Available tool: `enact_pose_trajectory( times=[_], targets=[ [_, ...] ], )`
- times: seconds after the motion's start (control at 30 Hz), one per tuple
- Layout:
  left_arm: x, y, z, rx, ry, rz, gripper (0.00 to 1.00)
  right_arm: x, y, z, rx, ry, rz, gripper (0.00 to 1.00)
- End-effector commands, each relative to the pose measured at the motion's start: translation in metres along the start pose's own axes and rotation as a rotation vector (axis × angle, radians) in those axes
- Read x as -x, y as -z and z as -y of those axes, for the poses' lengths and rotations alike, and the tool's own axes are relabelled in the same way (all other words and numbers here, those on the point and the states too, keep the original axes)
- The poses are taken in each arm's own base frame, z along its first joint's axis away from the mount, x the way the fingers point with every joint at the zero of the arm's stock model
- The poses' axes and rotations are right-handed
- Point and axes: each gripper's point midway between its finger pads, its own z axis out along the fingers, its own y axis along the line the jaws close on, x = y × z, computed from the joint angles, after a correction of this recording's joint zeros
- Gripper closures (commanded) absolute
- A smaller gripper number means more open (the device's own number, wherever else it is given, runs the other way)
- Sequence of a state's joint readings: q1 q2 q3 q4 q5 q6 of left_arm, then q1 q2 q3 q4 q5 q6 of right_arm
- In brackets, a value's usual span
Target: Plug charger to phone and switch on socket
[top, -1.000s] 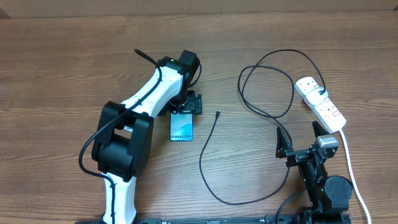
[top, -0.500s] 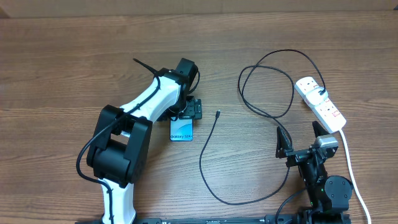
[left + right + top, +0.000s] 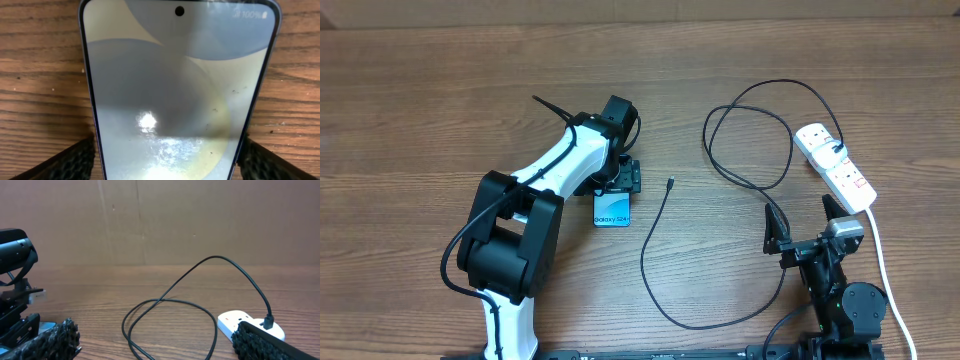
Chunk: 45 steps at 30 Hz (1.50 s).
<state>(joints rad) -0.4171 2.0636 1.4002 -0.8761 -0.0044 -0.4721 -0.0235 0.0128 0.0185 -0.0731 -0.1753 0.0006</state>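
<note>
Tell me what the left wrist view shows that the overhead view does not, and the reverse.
Only left wrist: the phone screen up close, with its camera hole and glare, and a pad at either side of it. Only overhead: the charger, the socket, the open right jaws and the phone's name. Both: the phone, the left jaws and the wooden table.

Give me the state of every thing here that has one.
phone: lying flat, screen lit.
charger: plugged into the socket, tip loose, apart from the phone.
socket: on or off, cannot tell.
left gripper: straddles the phone, grip unclear.
right gripper: open, empty.
</note>
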Motion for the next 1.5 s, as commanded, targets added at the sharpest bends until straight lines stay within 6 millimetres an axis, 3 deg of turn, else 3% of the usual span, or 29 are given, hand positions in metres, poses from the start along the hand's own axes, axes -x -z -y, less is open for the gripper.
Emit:
enact_pose_trajectory(
  times=[0.0, 0.23, 0.63, 1.1, 1.33, 1.37, 1.47],
  targets=[
    [-0.034, -0.038, -0.014, 0.047, 0.013, -0.142, 0.19, -0.002, 0.000, 0.000, 0.001, -0.002, 0.003, 0.00],
    [-0.034, -0.038, -0.014, 0.047, 0.017, -0.142, 0.26, -0.002, 0.000, 0.000, 0.001, -0.002, 0.003, 0.00],
    [-0.032, -0.036, -0.013, 0.045, 0.031, -0.135, 0.25, -0.002, 0.000, 0.000, 0.001, -0.002, 0.003, 0.00],
    [-0.009, -0.002, -0.002, 0.034, 0.036, -0.116, 0.28, -0.002, 0.000, 0.000, 0.001, -0.002, 0.003, 0.00],
    [-0.006, 0.000, -0.001, 0.031, 0.035, -0.107, 0.23, -0.002, 0.000, 0.000, 0.001, -0.002, 0.003, 0.00],
    [-0.007, 0.000, -0.001, 0.031, 0.034, -0.108, 0.18, -0.002, 0.000, 0.000, 0.001, -0.002, 0.003, 0.00],
    [-0.010, -0.002, 0.000, 0.039, 0.028, -0.113, 0.14, -0.002, 0.000, 0.000, 0.001, -0.002, 0.003, 0.00]
  ],
)
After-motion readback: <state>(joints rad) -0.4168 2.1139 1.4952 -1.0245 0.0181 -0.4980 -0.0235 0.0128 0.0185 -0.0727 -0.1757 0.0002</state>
